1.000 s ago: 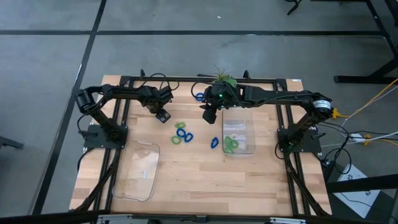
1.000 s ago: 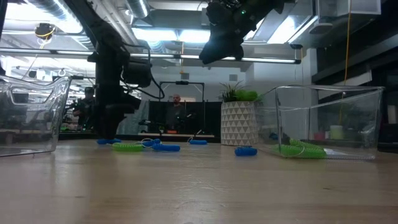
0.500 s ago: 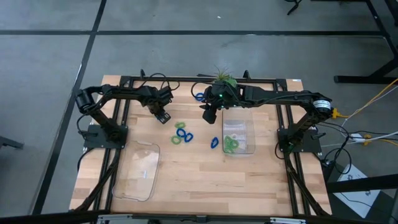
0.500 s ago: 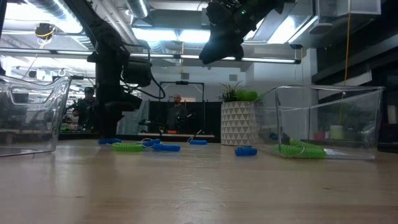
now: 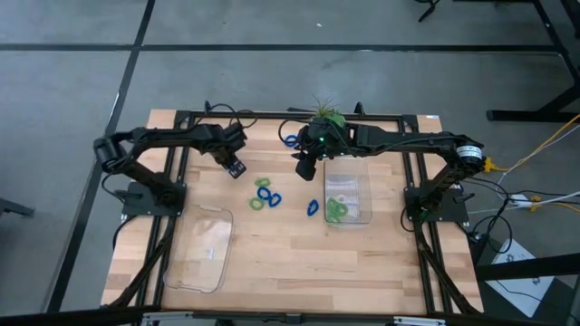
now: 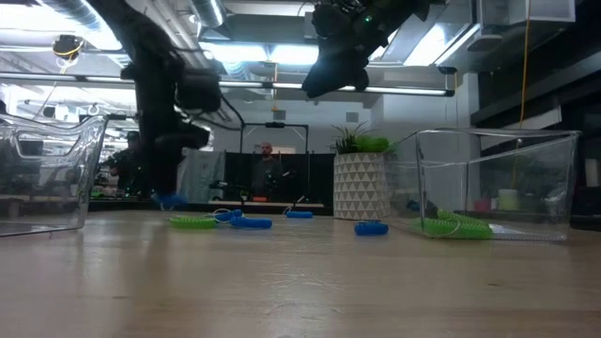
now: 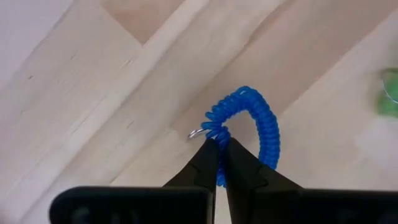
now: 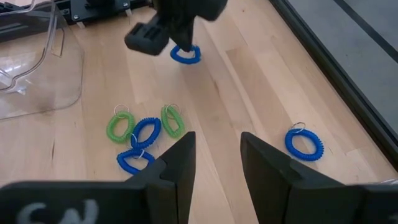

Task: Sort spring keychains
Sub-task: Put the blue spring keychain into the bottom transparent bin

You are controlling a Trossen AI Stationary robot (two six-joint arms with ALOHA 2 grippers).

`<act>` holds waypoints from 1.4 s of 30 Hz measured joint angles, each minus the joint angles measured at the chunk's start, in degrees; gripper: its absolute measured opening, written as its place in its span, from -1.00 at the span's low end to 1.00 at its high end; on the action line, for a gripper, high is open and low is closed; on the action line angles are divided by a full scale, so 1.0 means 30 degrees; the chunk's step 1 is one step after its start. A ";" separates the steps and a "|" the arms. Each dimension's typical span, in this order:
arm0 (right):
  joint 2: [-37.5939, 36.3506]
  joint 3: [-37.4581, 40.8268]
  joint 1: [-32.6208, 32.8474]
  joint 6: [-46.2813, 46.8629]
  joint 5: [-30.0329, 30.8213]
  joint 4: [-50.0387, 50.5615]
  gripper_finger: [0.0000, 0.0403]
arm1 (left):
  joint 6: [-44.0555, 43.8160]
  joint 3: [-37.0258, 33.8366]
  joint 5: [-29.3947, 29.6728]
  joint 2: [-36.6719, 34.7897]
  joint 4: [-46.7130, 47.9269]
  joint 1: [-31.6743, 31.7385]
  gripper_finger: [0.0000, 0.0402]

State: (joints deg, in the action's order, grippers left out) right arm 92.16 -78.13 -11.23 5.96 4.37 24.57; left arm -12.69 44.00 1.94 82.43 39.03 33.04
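A blue spring keychain (image 7: 261, 121) is between the shut fingers of my left gripper (image 7: 217, 144), at the table's far left of centre (image 5: 236, 168). High over the table's far middle, my right gripper (image 8: 214, 158) hangs open and holds nothing (image 5: 305, 167). A cluster of two green and two blue keychains (image 8: 143, 134) lies flat on the wood at mid-table (image 5: 265, 196). Single blue ones lie beside the right clear tray (image 5: 313, 208) and near the plant (image 5: 290, 139). Green keychains (image 5: 337, 209) lie inside the right tray (image 5: 362, 192). My left gripper pinches the blue keychain's coil between its two fingertips, right beside the small metal ring (image 7: 196, 132). The fingers come from above, pointing down. The loop (image 6: 171, 200) hangs just below the fingertips, a little clear of the table.
An empty clear tray (image 5: 204, 252) sits at the near left. A potted plant in a white pot (image 5: 326, 118) stands at the far edge, close behind my right gripper. Bare wood lies along the near edge. A person shows in the room beyond the table (image 6: 268, 164).
My left gripper has taken hold of the blue keychain and risen a little with it. The keychain lay on the table a second ago and now hangs just clear of it. The left arm's elbow has swung toward the table's left edge.
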 joint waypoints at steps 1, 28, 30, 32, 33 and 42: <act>0.0000 0.0006 0.0000 0.0000 -0.0004 -0.0004 -0.37 | -0.0005 -0.0005 -0.0069 -0.0388 0.0043 0.0000 -0.97; -0.0007 0.0005 0.0004 -0.0066 0.0011 -0.0011 -0.37 | -0.4048 0.0075 -0.2402 -1.2580 -0.0827 -0.0007 -0.97; -0.0007 0.0007 0.0003 -0.0065 0.0011 -0.0011 -0.37 | -0.4093 0.0075 -0.2497 -1.3159 -0.0842 -0.0007 -0.97; -0.0007 0.0002 0.0004 -0.0066 0.0011 -0.0011 -0.37 | -0.4130 0.0089 -0.2835 -1.3599 -0.0854 -0.0007 -0.97; -0.0007 0.0005 0.0004 -0.0066 0.0011 -0.0011 -0.37 | -0.4197 0.0089 -0.3182 -1.3775 -0.0861 -0.0007 -0.97; -0.0007 0.0007 0.0000 -0.0066 0.0011 -0.0011 -0.37 | -0.4224 0.0097 -0.9656 -1.4264 -0.0939 -0.0016 -0.97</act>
State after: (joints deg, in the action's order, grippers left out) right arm 92.14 -78.11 -11.24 5.76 4.40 24.53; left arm -25.36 44.29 -27.02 39.64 36.21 32.99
